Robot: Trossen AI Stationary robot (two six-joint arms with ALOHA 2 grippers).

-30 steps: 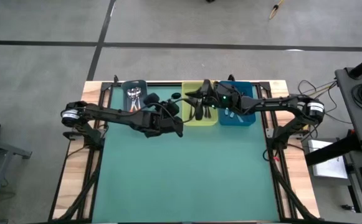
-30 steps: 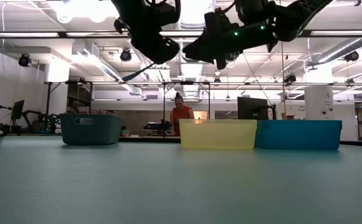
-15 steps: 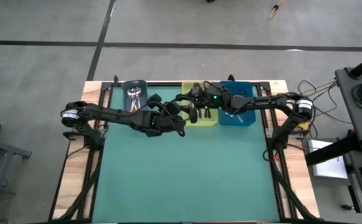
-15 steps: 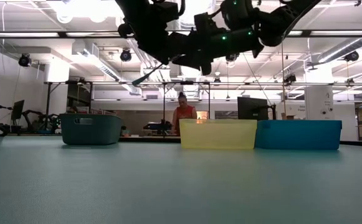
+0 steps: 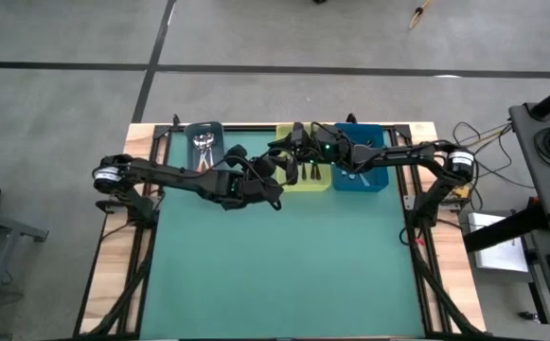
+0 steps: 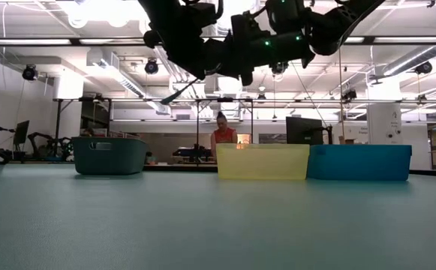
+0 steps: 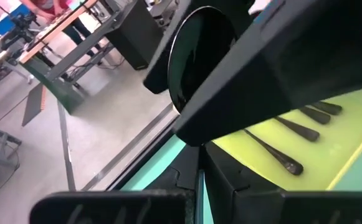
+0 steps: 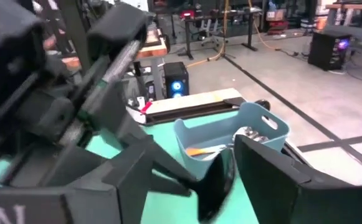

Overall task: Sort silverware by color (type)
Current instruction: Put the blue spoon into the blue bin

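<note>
a dark-handled spoon [image 6: 177,91] is being pinched by the left gripper [image 5: 276,171] above the table, beside the yellow plastic bin [image 5: 305,183]; the right gripper [image 5: 292,155] is being held spread just beside it, with 3 dark-handled spoons [image 7: 293,129] lying in that bin.

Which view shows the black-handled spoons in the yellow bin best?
The left wrist view: the black-handled spoons lie plainly on the yellow bin floor. The high view shows them small and partly under the arms; the low view shows only the bin's wall.
</note>
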